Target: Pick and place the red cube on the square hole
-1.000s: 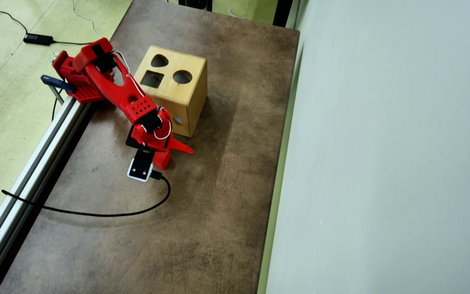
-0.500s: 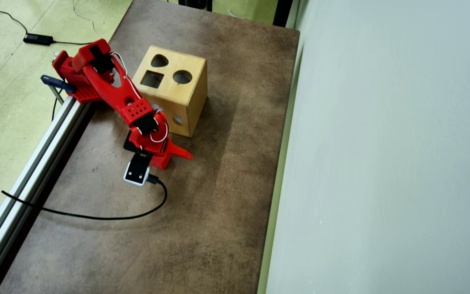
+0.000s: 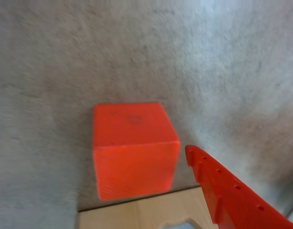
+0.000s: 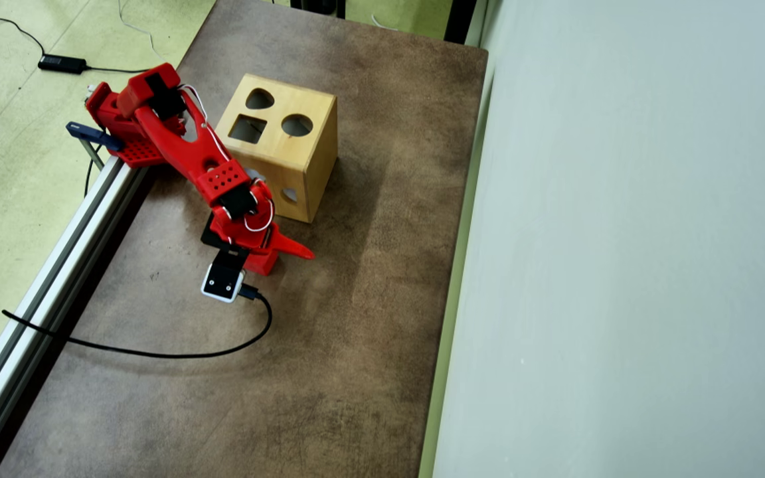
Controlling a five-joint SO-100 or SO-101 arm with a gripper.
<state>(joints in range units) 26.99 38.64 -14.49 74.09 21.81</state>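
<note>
The red cube (image 3: pixel 134 148) sits on the brown table in the middle of the wrist view. In the overhead view it peeks out under the gripper (image 4: pixel 262 267). One red finger (image 3: pixel 227 193) stands just right of the cube with a small gap; the other finger is out of the wrist view. In the overhead view my gripper (image 4: pixel 281 260) is low over the table in front of the wooden box (image 4: pixel 313 156), with one finger splayed out to the right, so it is open. The square hole (image 4: pixel 247 129) is on the box top, well away from the cube.
The box top also has a teardrop hole (image 4: pixel 259 99) and a round hole (image 4: pixel 297 125). The box edge shows at the bottom of the wrist view (image 3: pixel 146 214). A black cable (image 4: pixel 157 352) lies on the table. A metal rail (image 4: pixel 57 259) runs along the left edge.
</note>
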